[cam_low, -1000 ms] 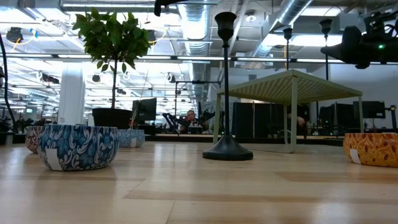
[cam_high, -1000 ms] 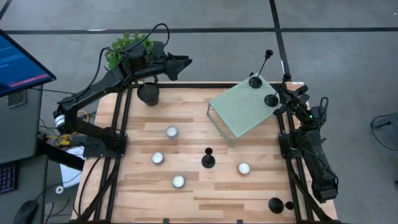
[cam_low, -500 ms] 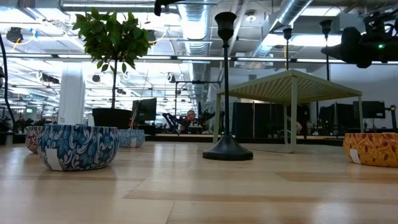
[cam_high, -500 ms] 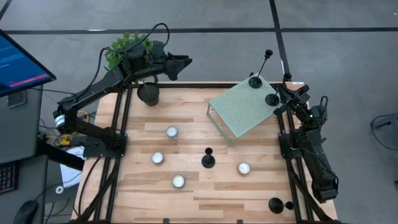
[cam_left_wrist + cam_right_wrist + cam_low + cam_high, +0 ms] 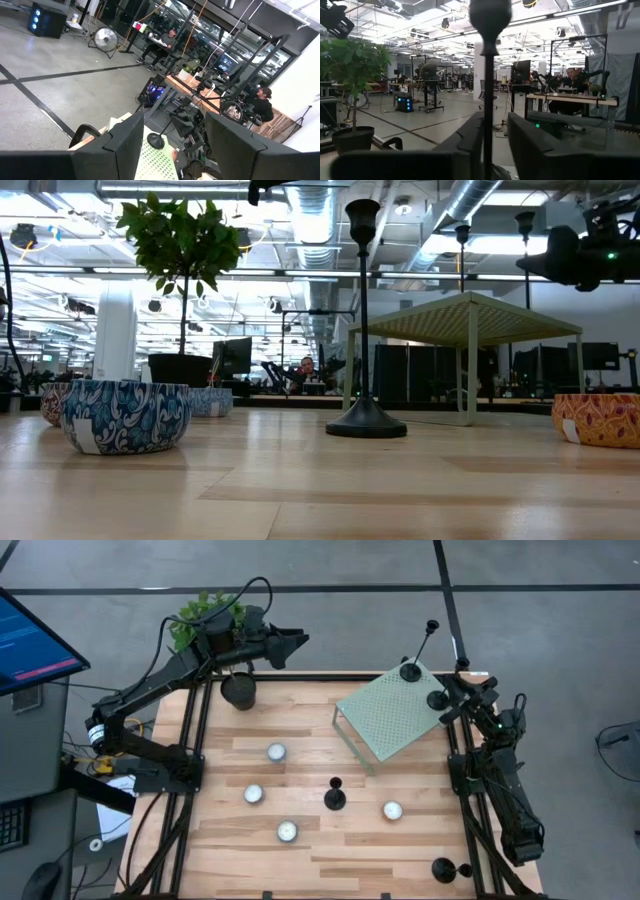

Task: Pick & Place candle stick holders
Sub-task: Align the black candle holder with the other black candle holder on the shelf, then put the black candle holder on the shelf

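The right tool [image 5: 452,700] is open around the stem of a candle stick holder [image 5: 437,699] whose base is sitting on the green perforated stand [image 5: 385,718] directly beneath it. The left tool [image 5: 297,639] is hanging with fingers spread and empty, well apart above the worktop's [image 5: 300,770] far edge, near the plant pot [image 5: 239,691].

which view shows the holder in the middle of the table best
The low view: the holder stands full height, with disc base, thin stem and cup all in profile. The high view gives its place on the table among the tealights, but shows the holder only from above. Neither wrist view clearly shows it.
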Robot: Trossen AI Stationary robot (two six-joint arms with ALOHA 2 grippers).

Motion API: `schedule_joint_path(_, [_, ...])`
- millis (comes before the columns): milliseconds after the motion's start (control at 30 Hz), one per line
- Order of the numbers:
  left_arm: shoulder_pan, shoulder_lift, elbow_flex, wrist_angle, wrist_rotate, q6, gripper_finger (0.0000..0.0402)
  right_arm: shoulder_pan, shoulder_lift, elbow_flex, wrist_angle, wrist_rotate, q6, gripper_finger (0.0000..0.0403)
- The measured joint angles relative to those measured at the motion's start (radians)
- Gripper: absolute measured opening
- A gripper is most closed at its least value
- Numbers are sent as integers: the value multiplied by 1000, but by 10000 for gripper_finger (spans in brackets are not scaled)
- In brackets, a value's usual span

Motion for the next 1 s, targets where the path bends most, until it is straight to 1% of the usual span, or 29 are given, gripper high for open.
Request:
schedule_joint_path(267, [0,0,0,0,0,-3,213,0,0,4,-3,0,23,198])
schedule_joint_path(367, [0,0,0,0,0,-7,213,0,0,47,-68,0,28,233])
schedule_joint_path(433, [0,0,0,0,0,-9,213,0,0,87,-137,1,4,249])
schedule_joint_path(533, [0,0,0,0,0,-11,213,0,0,140,-208,28,-12,256])
schedule_joint_path(733, [0,0,0,0,1,-11,213,0,0,249,-336,63,-39,255])
schedule_joint_path(900, [0,0,0,0,8,-10,213,0,1,390,-469,107,-45,255])
schedule_joint_path(1000, [-1,0,0,0,11,-6,213,0,0,483,-573,121,-77,255])
